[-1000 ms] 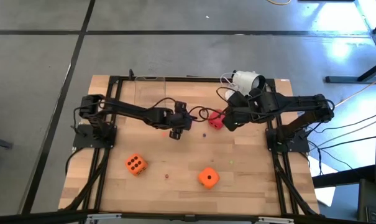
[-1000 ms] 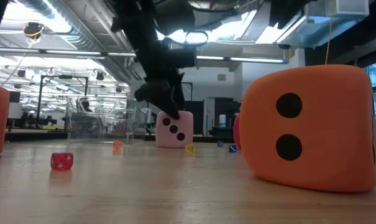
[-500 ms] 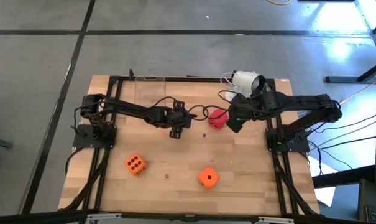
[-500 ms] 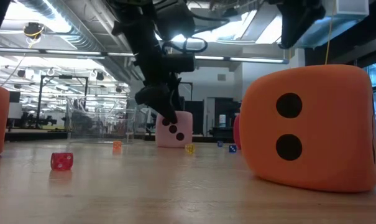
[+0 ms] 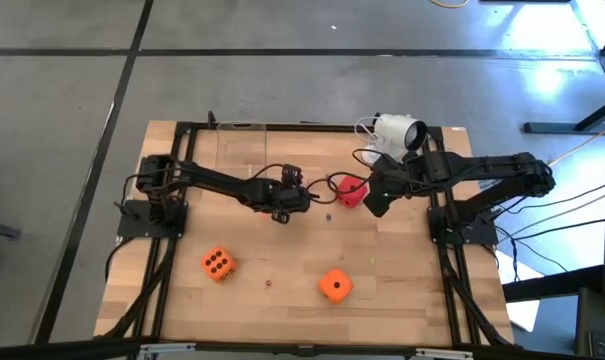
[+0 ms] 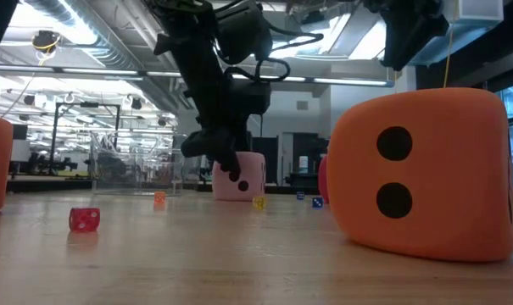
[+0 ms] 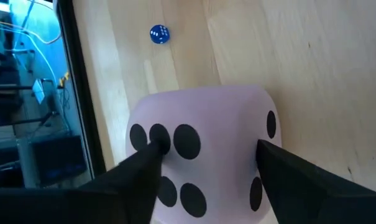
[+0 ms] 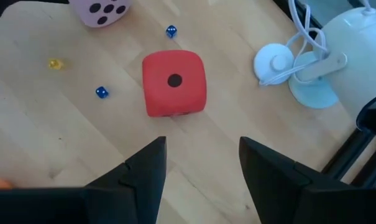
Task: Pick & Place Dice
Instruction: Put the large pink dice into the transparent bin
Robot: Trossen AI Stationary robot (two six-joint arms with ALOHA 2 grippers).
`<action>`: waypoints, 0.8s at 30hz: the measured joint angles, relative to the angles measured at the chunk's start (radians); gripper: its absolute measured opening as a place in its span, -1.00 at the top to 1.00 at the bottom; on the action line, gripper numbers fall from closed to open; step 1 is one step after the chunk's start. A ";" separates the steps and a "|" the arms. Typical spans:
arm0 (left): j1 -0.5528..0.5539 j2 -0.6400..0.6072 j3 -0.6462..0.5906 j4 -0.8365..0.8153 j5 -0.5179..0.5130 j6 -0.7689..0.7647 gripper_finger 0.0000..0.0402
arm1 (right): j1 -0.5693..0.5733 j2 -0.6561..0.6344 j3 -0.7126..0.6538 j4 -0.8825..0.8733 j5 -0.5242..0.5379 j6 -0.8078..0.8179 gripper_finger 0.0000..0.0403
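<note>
The left gripper's (image 7: pixel 206 171) two dark fingers (image 7: pixel 141 180) stand apart, one on each side of the pale pink die (image 7: pixel 200 146). They look like they touch its sides, but it is not clear if they squeeze it yet. The pink die sits on the wooden table (image 5: pixel 402 270), near the back middle, with the left gripper (image 5: pixel 282 203) right over it. In the low view the gripper (image 6: pixel 226 161) hangs in front of the pink die (image 6: pixel 249 180), which rests on the wood.

A tiny blue die (image 7: pixel 159 34) lies on the table just past the pink one.

The right gripper's (image 8: pixel 200 165) fingers (image 8: pixel 147 168) are spread wide and hold nothing. The red die (image 8: pixel 173 83) sits on the table a little way ahead of them, not touching, one dot up. From above, the red die (image 5: pixel 351 189) is just beside the right gripper (image 5: pixel 375 199).

The two orange dice (image 5: pixel 218 264) (image 5: pixel 334 285) lie well apart from both grippers, at the front of the table. A white camera (image 5: pixel 397 131) stands at the back, near the right arm.
</note>
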 joint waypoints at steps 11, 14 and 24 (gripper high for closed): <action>0.011 0.004 -0.003 0.045 0.025 0.023 0.64 | 0.000 0.000 0.000 0.012 0.033 -0.003 0.00; 0.011 0.004 -0.003 0.056 0.030 0.033 0.64 | 0.000 0.000 0.000 0.012 0.037 -0.003 0.00; -0.018 -0.057 -0.004 0.051 0.014 0.024 0.66 | 0.005 0.000 0.000 0.047 0.085 -0.004 0.00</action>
